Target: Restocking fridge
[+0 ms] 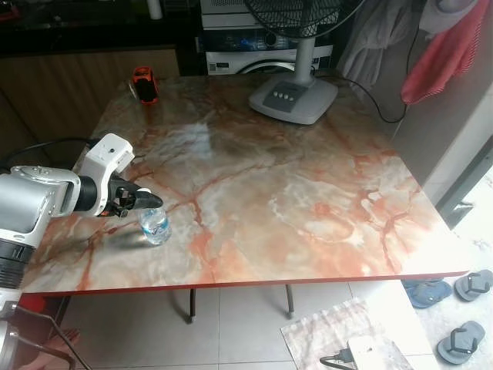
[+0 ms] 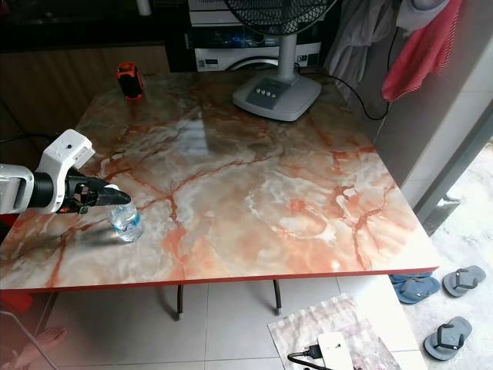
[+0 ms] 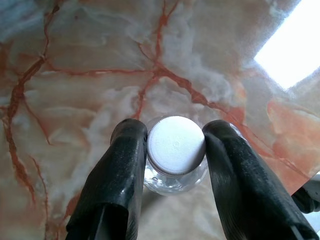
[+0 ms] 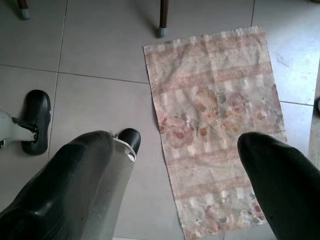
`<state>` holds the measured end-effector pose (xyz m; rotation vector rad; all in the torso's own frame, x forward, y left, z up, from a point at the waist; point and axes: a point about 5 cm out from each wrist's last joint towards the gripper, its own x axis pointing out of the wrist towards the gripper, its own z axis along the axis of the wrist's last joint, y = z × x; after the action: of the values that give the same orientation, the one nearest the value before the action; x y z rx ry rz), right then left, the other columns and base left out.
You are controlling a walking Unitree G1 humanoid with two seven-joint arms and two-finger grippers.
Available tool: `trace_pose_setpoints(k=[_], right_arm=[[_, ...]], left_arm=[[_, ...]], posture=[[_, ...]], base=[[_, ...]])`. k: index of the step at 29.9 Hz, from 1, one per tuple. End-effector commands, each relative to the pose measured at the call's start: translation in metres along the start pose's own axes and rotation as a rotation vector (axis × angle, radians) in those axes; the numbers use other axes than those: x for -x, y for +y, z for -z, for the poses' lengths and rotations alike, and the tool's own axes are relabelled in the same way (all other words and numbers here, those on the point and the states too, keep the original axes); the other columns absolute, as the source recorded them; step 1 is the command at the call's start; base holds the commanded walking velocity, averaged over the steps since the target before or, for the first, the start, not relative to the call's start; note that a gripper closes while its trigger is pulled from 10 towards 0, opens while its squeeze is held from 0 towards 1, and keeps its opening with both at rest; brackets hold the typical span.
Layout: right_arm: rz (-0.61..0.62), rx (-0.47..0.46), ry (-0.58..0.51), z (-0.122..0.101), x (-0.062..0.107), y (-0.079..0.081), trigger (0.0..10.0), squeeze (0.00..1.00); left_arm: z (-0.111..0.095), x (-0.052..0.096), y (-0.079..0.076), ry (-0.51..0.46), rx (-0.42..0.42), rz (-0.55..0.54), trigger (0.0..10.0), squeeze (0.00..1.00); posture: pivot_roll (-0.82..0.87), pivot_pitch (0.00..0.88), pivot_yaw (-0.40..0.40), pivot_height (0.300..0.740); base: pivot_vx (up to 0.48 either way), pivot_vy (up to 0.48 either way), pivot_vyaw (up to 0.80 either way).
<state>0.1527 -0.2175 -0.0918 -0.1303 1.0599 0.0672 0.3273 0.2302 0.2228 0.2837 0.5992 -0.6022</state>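
— One bottle point(image 1: 155, 225), where?
— Upright near the marble table's point(image 1: 293, 208) left edge; my left gripper point(image 3: 175, 145) clamps its white cap point(image 3: 175, 145).
— Right gripper point(image 4: 175, 170)?
— Spread apart over floor tiles point(image 4: 80, 50) and a floral mat point(image 4: 215, 115).

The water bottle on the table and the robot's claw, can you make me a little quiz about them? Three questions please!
1. True or false: the water bottle stands upright on the marble table.
2. Which claw is at the bottle's white cap? A) the left claw B) the right claw C) both
3. Fill in: the right claw hangs open above the tiled floor, next to a flowery ____.

Key
1. True. It stands near the table's front left corner.
2. A. One black finger sits on each side of the cap.
3. Mat.
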Motion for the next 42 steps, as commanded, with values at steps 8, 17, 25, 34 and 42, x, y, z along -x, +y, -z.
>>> trace_pose_setpoints(k=[8, 17, 25, 34, 42], right_arm=[[-0.002, 0.004, 0.012, 0.0012, 0.0001, -0.0005, 10.0, 0.0], [-0.005, 0.006, 0.012, 0.0012, 0.0001, -0.0002, 10.0, 0.0], [-0.006, 0.007, 0.012, 0.0012, 0.0002, -0.0004, 10.0, 0.0], [-0.009, 0.006, 0.012, 0.001, 0.0001, -0.0002, 10.0, 0.0], [-0.012, 0.006, 0.012, 0.0009, 0.0001, 0.0, 10.0, 0.0]], left_arm=[[0.0054, 0.0009, 0.0028, 0.028, 0.001, -0.012, 10.0, 0.0], [0.0067, 0.0005, 0.0029, 0.032, -0.014, -0.014, 0.0, 0.0], [0.0077, 0.0005, 0.0016, 0.037, -0.022, -0.007, 0.0, 0.0], [0.0087, 0.0005, 0.0015, 0.039, -0.023, -0.009, 0.0, 0.0], [0.0086, 0.0011, 0.0035, 0.028, -0.015, -0.035, 0.0, 0.0]], posture=[[0.01, 0.032, 0.021, 0.74], [0.01, 0.033, 0.022, 0.74], [0.01, 0.034, 0.021, 0.74], [0.01, 0.034, 0.021, 0.74], [0.01, 0.033, 0.021, 0.74]], base=[[0.0, 0.0, 0.0], [0.0, 0.0, 0.0], [0.0, 0.0, 0.0], [0.0, 0.0, 0.0], [0.0, 0.0, 0.0]])
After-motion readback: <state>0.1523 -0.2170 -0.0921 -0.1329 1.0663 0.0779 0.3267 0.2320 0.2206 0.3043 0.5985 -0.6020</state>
